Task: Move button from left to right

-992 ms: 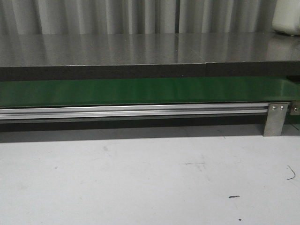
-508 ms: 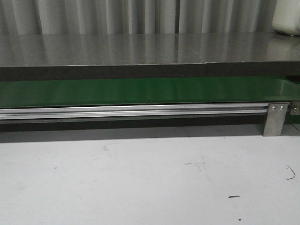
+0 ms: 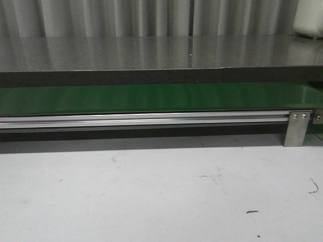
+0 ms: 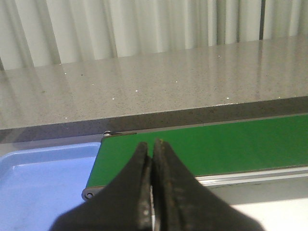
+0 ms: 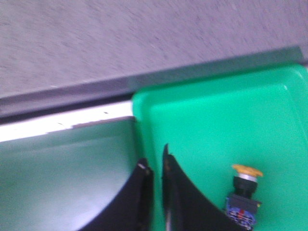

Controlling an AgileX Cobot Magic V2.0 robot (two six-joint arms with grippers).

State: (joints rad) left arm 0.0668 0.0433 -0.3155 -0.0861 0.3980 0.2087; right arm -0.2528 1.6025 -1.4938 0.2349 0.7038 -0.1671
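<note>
The button (image 5: 245,192) shows only in the right wrist view: an orange-yellow head on a black body, lying on its side inside a green tray (image 5: 207,110). My right gripper (image 5: 155,159) hangs over the tray's edge where it meets the green belt (image 5: 62,168), a short way beside the button and apart from it. Its jaws stand almost together with a thin slit and nothing between them. My left gripper (image 4: 153,142) is shut and empty above the other end of the belt (image 4: 231,144). Neither gripper appears in the front view.
A blue tray (image 4: 43,178) lies just past the belt's end under the left gripper. The belt (image 3: 151,98) runs on an aluminium rail with a bracket (image 3: 296,128), behind it a grey counter (image 3: 151,53) and a white object (image 3: 309,20).
</note>
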